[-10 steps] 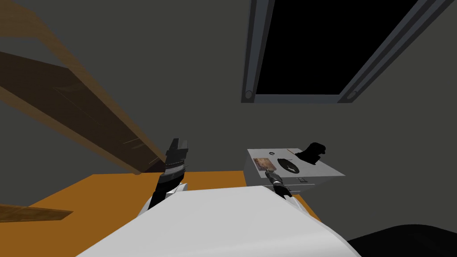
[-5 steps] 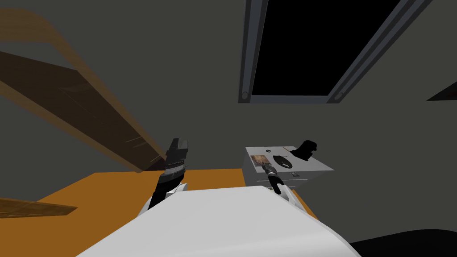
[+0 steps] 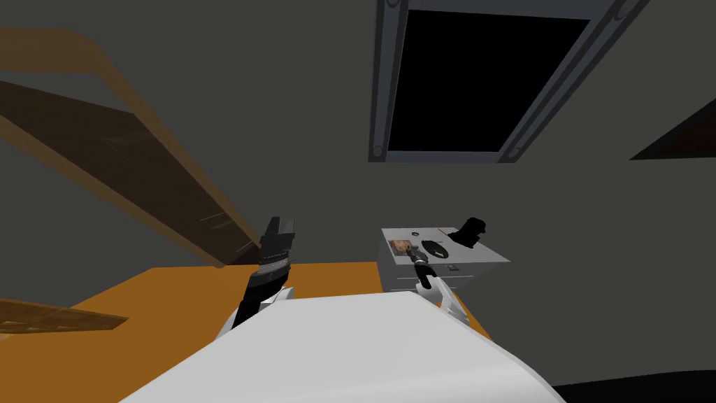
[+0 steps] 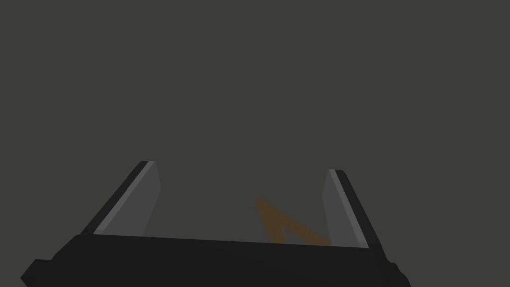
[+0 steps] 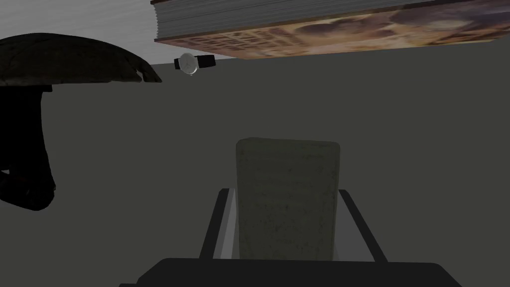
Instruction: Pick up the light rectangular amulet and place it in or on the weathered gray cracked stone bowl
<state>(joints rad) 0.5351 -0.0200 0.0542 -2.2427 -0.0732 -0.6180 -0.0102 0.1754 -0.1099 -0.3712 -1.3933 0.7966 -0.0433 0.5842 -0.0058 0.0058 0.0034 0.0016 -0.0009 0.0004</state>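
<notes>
One amulet (image 5: 288, 209), one bowl (image 3: 434, 248), one book (image 3: 399, 246), one wristwatch (image 3: 414, 234) and one black object (image 3: 470, 232) of unclear shape are in view. All but the amulet rest on the top of a single grey drawer cabinet (image 3: 482, 257).

The book lies along the top's left edge. The wristwatch sits close to the far edge, just beyond the book. The dark bowl is about mid-top, beside the book, and the black object stands at the far right corner.

The amulet is a light grey-beige rectangular slab with rounded corners and a mottled, stone-like face. It stands upright in the right gripper (image 5: 285, 192), whose two fingers (image 5: 224, 224) press its sides, with its upper part reaching past their tips.

In the head view the right arm stretches forward from the chest, and its gripper hangs over the cabinet's near edge, between the book and the bowl. The amulet is off the top and not in the bowl.

The left gripper (image 4: 243, 168) is raised in front of the chest, well to the left of the cabinet. Its fingers (image 4: 149, 199) are spread wide with nothing between them.
</notes>
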